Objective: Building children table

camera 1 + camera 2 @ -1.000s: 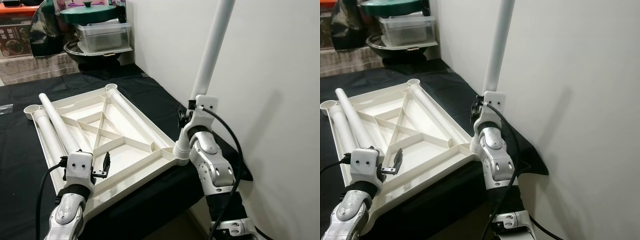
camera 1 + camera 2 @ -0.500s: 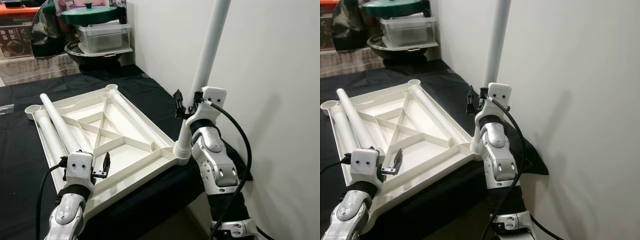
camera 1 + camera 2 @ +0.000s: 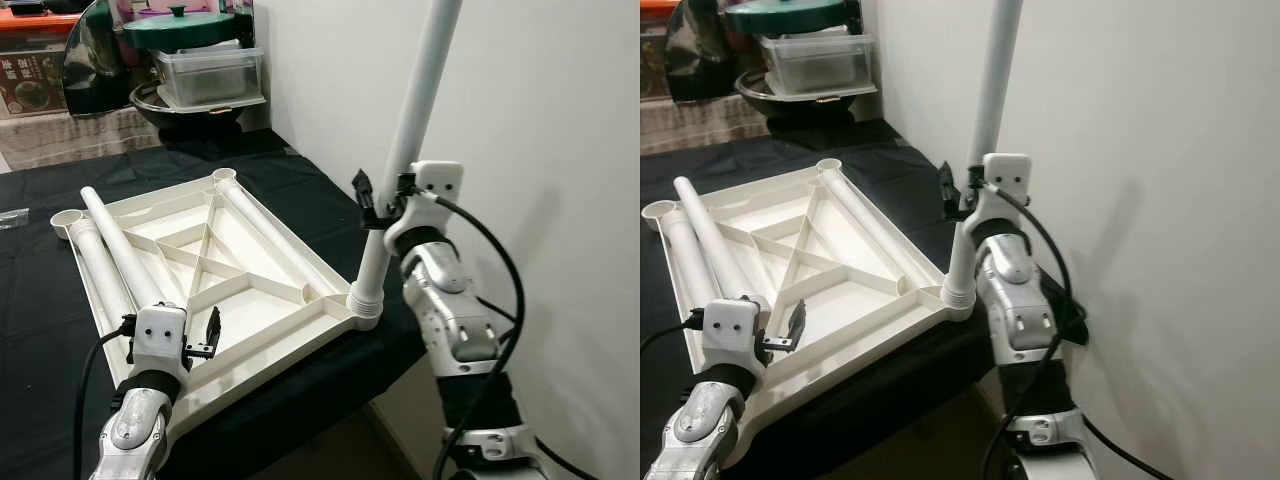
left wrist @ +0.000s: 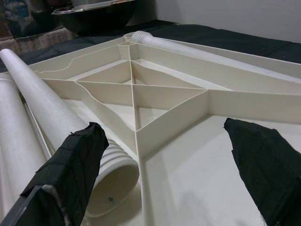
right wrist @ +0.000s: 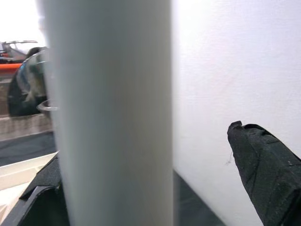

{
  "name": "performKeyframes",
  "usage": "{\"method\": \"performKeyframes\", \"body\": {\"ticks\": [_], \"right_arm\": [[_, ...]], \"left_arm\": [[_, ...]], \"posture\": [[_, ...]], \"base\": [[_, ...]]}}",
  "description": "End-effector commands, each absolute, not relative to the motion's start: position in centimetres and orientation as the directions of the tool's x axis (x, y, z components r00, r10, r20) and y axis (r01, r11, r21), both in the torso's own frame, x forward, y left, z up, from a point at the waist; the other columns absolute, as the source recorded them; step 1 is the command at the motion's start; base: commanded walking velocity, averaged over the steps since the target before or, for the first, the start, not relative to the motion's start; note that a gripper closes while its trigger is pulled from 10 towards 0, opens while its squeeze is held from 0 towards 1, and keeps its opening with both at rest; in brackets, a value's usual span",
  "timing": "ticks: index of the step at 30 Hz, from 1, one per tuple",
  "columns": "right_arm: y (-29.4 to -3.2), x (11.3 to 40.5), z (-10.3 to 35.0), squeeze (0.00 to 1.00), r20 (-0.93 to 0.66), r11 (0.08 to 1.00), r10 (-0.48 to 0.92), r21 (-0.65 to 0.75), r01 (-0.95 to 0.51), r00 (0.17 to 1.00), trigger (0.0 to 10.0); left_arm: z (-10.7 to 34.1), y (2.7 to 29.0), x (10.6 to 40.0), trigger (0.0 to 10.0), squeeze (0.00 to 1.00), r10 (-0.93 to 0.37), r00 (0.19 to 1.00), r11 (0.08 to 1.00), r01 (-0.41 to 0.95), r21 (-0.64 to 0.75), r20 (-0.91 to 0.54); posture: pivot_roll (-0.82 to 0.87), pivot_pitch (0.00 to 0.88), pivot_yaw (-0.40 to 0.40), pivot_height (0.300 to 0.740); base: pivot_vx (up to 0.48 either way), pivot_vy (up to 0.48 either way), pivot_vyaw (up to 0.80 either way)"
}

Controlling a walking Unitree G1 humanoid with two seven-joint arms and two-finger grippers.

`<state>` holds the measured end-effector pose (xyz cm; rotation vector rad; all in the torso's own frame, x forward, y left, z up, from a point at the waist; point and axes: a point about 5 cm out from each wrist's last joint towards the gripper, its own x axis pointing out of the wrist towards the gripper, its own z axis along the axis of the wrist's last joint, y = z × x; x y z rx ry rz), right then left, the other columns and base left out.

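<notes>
The cream plastic upturned tabletop (image 3: 200,270), ribbed with triangular braces, lies on a black cloth-covered surface (image 3: 40,330) and serves as the anchor here. At its nearest edge the left gripper (image 3: 205,335) hovers over the inner face, fingers (image 4: 75,165) spread apart and holding nothing. Just beyond them, two loose white plastic tube legs (image 3: 115,255) lie side by side along the tabletop's left edge, and a third (image 3: 262,225) lies along its right rim. At the near right corner socket, an upright white leg (image 3: 405,150) stands seated, tilted slightly. The right gripper (image 3: 385,200) sits around it partway up, fingers (image 5: 263,160) parted beside the tube rather than clamped. Beyond the tabletop's far corner stands a dark bowl with a clear lidded box (image 3: 205,75).
</notes>
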<state>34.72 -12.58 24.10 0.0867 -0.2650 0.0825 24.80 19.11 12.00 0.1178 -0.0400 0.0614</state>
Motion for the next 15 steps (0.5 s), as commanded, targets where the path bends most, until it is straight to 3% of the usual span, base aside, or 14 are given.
{"method": "performKeyframes", "body": {"ticks": [1,7,15], "right_arm": [[-12.78,34.95,24.16,1.0,0.249,0.992,0.08,0.077,-0.102,0.965,10.0],[-13.08,34.78,24.32,1.0,0.251,0.99,0.109,0.063,-0.129,0.962,10.0],[-12.48,34.79,23.86,1.0,0.199,0.959,0.245,0.092,-0.267,0.949,10.0]], "left_arm": [[11.92,19.08,24.9,10.0,0.0,0.049,0.998,0.991,-0.054,0.124,0.046],[11.72,18.87,24.94,10.0,0.0,0.042,0.998,0.991,-0.046,0.122,0.039],[11.71,18.84,25.03,10.0,0.0,0.038,0.999,0.992,-0.042,0.121,0.039]], "posture": [[0.01,0.0,-0.041,0.74],[0.01,0.0,-0.036,0.74],[0.0,0.0,-0.035,0.74]], "base": [[0.0,0.0,0.0],[0.0,0.0,0.0],[0.0,0.0,0.0]]}}
